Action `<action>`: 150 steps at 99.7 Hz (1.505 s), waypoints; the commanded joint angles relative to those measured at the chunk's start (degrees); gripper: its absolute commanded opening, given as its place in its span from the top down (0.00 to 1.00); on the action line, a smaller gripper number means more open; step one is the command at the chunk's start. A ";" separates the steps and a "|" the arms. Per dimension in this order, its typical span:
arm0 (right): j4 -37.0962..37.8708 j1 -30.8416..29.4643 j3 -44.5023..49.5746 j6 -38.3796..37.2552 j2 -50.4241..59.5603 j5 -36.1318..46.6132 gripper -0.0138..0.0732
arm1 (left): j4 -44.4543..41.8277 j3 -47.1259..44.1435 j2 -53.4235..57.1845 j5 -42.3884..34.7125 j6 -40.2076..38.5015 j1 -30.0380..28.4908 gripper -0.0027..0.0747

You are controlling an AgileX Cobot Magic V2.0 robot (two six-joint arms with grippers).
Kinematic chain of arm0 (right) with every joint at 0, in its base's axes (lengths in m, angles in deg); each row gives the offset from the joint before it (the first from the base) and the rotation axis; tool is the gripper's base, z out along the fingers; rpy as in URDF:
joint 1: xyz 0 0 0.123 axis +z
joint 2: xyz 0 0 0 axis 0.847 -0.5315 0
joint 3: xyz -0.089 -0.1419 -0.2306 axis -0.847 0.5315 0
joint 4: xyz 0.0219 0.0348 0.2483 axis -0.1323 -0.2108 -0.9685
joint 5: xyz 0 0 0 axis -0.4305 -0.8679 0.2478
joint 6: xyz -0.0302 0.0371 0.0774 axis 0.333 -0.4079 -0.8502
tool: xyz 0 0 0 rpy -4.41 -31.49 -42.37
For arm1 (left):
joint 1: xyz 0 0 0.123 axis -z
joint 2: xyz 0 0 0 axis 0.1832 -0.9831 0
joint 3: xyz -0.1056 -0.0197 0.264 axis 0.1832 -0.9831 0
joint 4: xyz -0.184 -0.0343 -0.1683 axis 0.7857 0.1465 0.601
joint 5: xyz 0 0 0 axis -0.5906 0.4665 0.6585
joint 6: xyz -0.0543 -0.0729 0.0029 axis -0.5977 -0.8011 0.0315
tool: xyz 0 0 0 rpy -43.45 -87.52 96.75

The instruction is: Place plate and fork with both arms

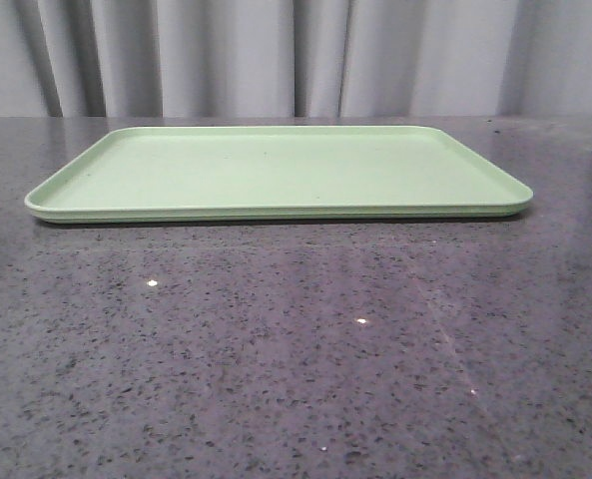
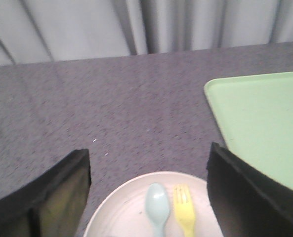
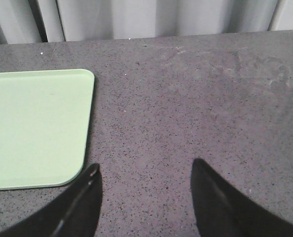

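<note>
The plate (image 2: pixel 136 210), cream-white with a pinkish inner surface, lies on the worktop (image 2: pixel 111 113) in the left wrist view, between the two dark fingers of the left gripper (image 2: pixel 148 192). Inside it the yellow fork (image 2: pixel 184 210) lies with its tines pointing toward the curtain (image 2: pixel 136 24), just beside a pale blue spoon (image 2: pixel 157 206); the two lie side by side, very close, and whether they touch cannot be told. The left jaws stand wide open, one finger on either side of the plate, holding nothing; whether the fingers touch the plate's rim cannot be told. The light-green tray (image 2: pixel 260 123) lies flat on the worktop beside the plate, apart from it, part of it hidden behind one finger. In the front view the tray (image 1: pixel 276 170) lies bare across the far middle of the speckled grey worktop, and neither plate nor fork shows there. The right gripper (image 3: pixel 146 197) hangs over bare worktop near a rounded corner of the tray (image 3: pixel 37 128), its jaws wide apart and holding nothing
</note>
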 commanded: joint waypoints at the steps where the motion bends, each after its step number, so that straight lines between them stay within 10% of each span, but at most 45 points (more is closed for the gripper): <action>1: 0.46 -0.38 -1.99 0.66 -0.55 3.33 0.36 | -2.61 1.97 -0.28 -1.52 -3.19 -3.27 0.33; 150: 1.17 -0.38 -1.99 0.66 -0.55 4.11 0.36 | -7.70 1.85 -33.80 10.17 -4.22 -9.84 0.33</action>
